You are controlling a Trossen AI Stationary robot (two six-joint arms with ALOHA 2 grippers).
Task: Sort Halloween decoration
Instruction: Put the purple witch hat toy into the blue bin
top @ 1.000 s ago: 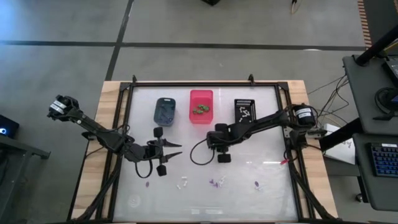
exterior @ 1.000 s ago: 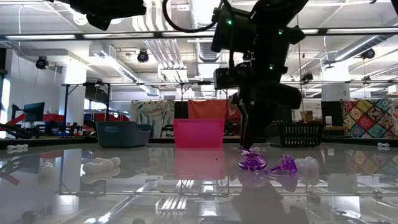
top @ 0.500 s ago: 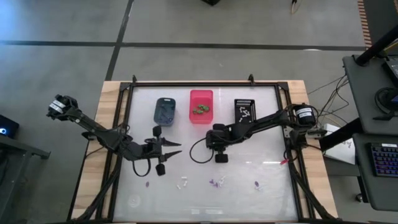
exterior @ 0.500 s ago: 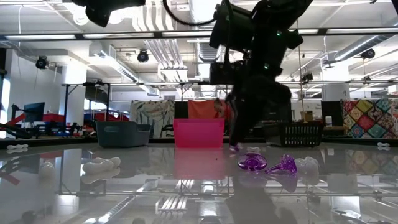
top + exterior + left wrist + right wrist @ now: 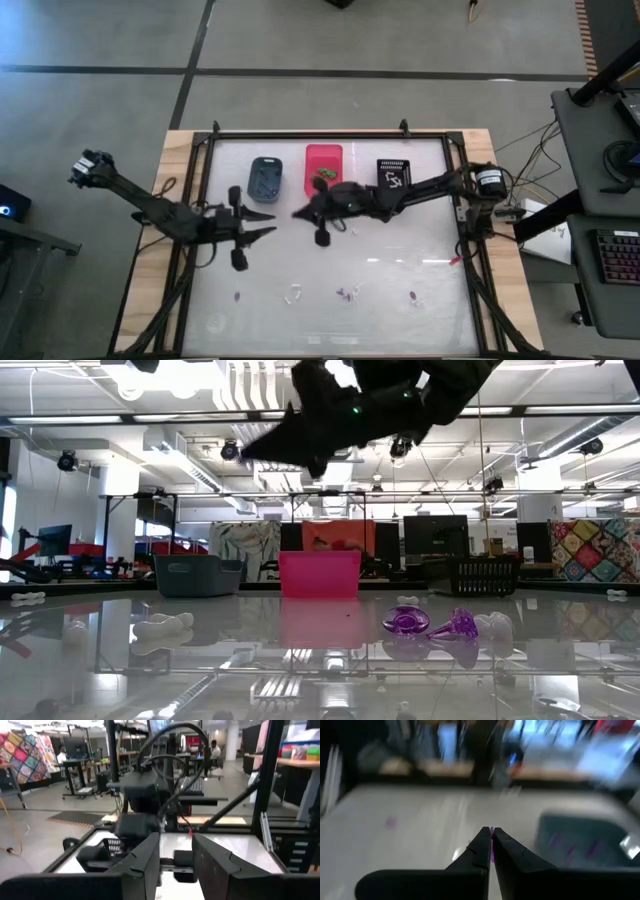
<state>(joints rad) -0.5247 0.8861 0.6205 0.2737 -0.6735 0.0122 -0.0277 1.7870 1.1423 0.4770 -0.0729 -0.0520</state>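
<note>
My right gripper (image 5: pixel 297 212) hovers above the table just right of the blue-grey bin (image 5: pixel 265 178), pointing toward the table's left. It is shut on a small purple trinket (image 5: pixel 491 846). The bin (image 5: pixel 585 845) shows purple pieces inside in the right wrist view. My left gripper (image 5: pixel 268 223) hangs open and level over the left-middle of the table, with nothing between its fingers (image 5: pixel 145 857). Loose trinkets lie on the glass near the front: purple ones (image 5: pixel 407 622) (image 5: pixel 455 626) and white ones (image 5: pixel 163 626) (image 5: pixel 293 296). My right gripper pinches the purple trinket between its two fingertips; only a thin purple sliver (image 5: pixel 491 851) shows in the slit between them. The fingers lie nearly level, coming from the table's right. The trinket is lifted clear of the table.
A pink bin (image 5: pixel 323 170) with greenish pieces and a black bin (image 5: pixel 392 175) with white pieces stand right of the blue-grey one along the far side. The two grippers point at each other, a short gap apart. The glass top has a dark frame (image 5: pixel 330 133).
My right gripper has risen from the table with a small purple trinket at its fingertips, tipped from pointing down to nearly level, and swung toward the far left, to beside the blue-grey bin. My left gripper has risen and drawn back toward the table's left and far side.
</note>
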